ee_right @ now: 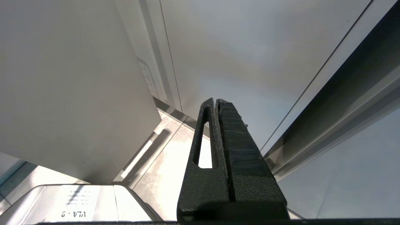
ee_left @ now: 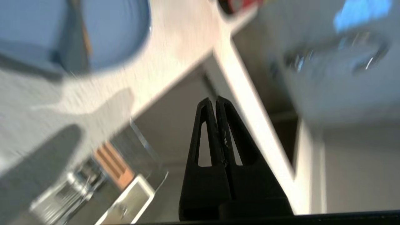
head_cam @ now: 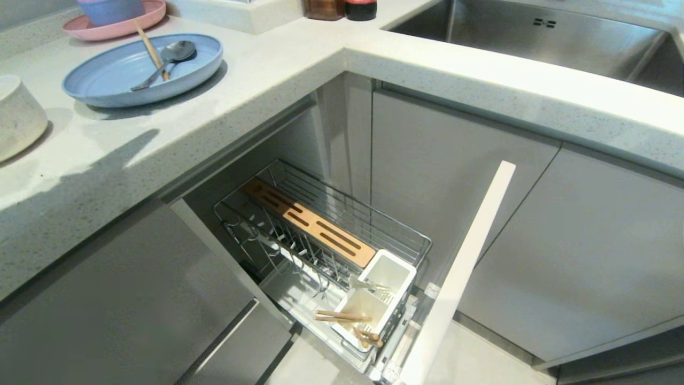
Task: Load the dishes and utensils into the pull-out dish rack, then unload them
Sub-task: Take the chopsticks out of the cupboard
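The narrow chrome wire pull-out dish rack (head_cam: 326, 235) sits slid out below the speckled pale stone countertop (head_cam: 267, 80), with a pair of light-wood chopsticks (head_cam: 342, 316) lying across one of its two white plastic square cups (head_cam: 366, 310). Up on the counter, the wide light-blue round plate (head_cam: 107, 80) holds a silver-grey metal spoon (head_cam: 166, 61) and what looks like one more wooden chopstick (head_cam: 151, 49); the off-white bowl (head_cam: 18, 115) is at the far left edge.

The left gripper (ee_left: 215, 100) has its fingers pressed flat together with nothing between them, up over the counter edge near the plate and the rack. It's pretty smeared in the left wrist view, so I'm only guessing it's heading for the plate. If so, I'd spread the fingers before coming down, take the spoon by the handle away from the rim, and keep it off the chopstick so that doesn't roll.

The right gripper (ee_right: 216, 101) is parked low by the grey cabinet fronts, fingers closed and empty.

Only readable writing: a white label (ee_right: 75, 203) in the right wrist view, seemingly "VLA - 9".
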Tool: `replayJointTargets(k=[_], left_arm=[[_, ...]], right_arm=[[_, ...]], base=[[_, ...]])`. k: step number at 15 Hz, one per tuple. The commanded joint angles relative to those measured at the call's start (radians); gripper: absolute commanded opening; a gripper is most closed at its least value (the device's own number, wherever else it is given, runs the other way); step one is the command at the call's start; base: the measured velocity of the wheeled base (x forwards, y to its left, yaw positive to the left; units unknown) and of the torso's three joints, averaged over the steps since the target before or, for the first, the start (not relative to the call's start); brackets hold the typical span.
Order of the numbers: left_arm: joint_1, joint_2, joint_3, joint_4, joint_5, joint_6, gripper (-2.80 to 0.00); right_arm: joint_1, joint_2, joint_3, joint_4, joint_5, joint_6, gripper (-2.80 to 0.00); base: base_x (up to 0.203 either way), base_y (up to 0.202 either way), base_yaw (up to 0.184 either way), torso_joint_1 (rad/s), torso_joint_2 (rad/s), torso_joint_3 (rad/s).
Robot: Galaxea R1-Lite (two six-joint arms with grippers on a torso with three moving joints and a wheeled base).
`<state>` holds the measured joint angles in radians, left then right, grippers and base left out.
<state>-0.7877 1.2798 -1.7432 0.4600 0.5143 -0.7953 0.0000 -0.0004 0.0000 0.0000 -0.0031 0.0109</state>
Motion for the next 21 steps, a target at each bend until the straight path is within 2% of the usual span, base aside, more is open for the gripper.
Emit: replayJointTargets(k=[1,4,7,10,12,15,18,19,21], left_arm=[[-0.071,0.037,0.057,0.012,0.003,0.014,-2.8],[-0.152,0.13,0.075,0.149,0.001,0.022,-2.8],[-0.189,0.224,0.063,0.338,-0.013,0.023,-2.8],[-0.219,0.293,0.037,0.471,-0.046,0.014,-2.8],[-0.226,0.336,0.016,0.572,-0.081,0.012,-2.8],[-0.253,0.394,-0.02,0.719,-0.173,0.013,-2.8],[-0.261,0.447,-0.021,0.754,-0.202,0.012,-2.8],[-0.261,0.464,-0.019,0.757,-0.203,0.011,0.0],[-0.261,0.494,-0.016,0.773,-0.205,0.01,0.0]], right_arm=[[0.0,0.0,0.002,0.0,0.0,0.0,-2.8],[0.0,0.0,0.002,0.0,0.0,0.0,-2.8],[0.0,0.0,0.002,0.0,0.0,0.0,-2.8],[0.0,0.0,0.002,0.0,0.0,0.0,-2.8],[0.0,0.0,0.002,0.0,0.0,0.0,-2.8],[0.0,0.0,0.002,0.0,0.0,0.0,-2.8],[0.0,0.0,0.002,0.0,0.0,0.0,-2.8],[0.0,0.0,0.002,0.0,0.0,0.0,-2.8],[0.0,0.0,0.002,0.0,0.002,0.0,-2.8]], base=[[0.0,0.0,0.0,0.0,0.0,0.0],[0.0,0.0,0.0,0.0,0.0,0.0],[0.0,0.0,0.0,0.0,0.0,0.0],[0.0,0.0,0.0,0.0,0.0,0.0],[0.0,0.0,0.0,0.0,0.0,0.0],[0.0,0.0,0.0,0.0,0.0,0.0],[0.0,0.0,0.0,0.0,0.0,0.0],[0.0,0.0,0.0,0.0,0.0,0.0],[0.0,0.0,0.0,0.0,0.0,0.0]])
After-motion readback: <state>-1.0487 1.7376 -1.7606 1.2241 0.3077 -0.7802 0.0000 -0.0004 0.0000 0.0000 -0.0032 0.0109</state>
